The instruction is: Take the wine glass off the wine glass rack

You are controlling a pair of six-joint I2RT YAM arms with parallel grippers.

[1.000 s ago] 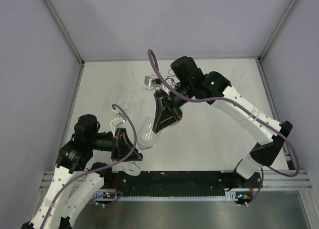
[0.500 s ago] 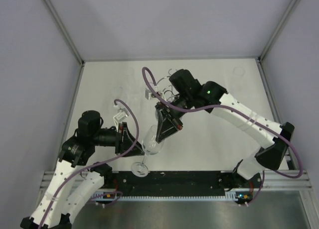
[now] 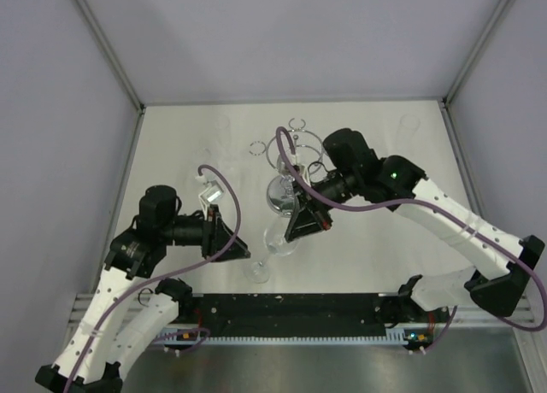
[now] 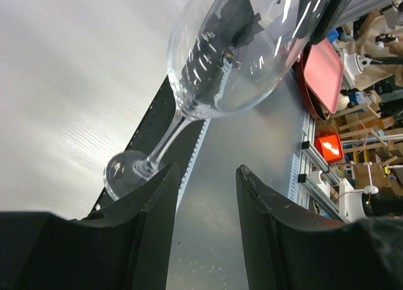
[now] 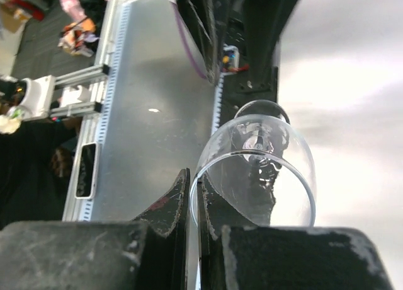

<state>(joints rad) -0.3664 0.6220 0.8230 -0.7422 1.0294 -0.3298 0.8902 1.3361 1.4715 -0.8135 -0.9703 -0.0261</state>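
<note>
The wine glass (image 3: 275, 242) is clear and tilted, its foot (image 3: 256, 271) low near the table's front edge. My right gripper (image 3: 299, 226) is shut on the rim of its bowl; in the right wrist view the rim (image 5: 252, 183) passes between the closed fingers (image 5: 179, 202). My left gripper (image 3: 232, 242) is open and empty, just left of the stem. In the left wrist view the bowl (image 4: 245, 50), stem and foot (image 4: 126, 173) sit beyond the parted fingers (image 4: 151, 227). The chrome wine glass rack (image 3: 291, 149) stands behind, apart from the glass.
Faint clear glasses stand at the back left (image 3: 224, 128) and back right (image 3: 410, 124). The black rail (image 3: 299, 307) runs along the table's near edge, just below the glass foot. Grey walls close in the table on three sides.
My right gripper has carried the glass down and to the right, closer to the rack, which now shows behind the arm. My left gripper has moved slightly back, beside the stem.
</note>
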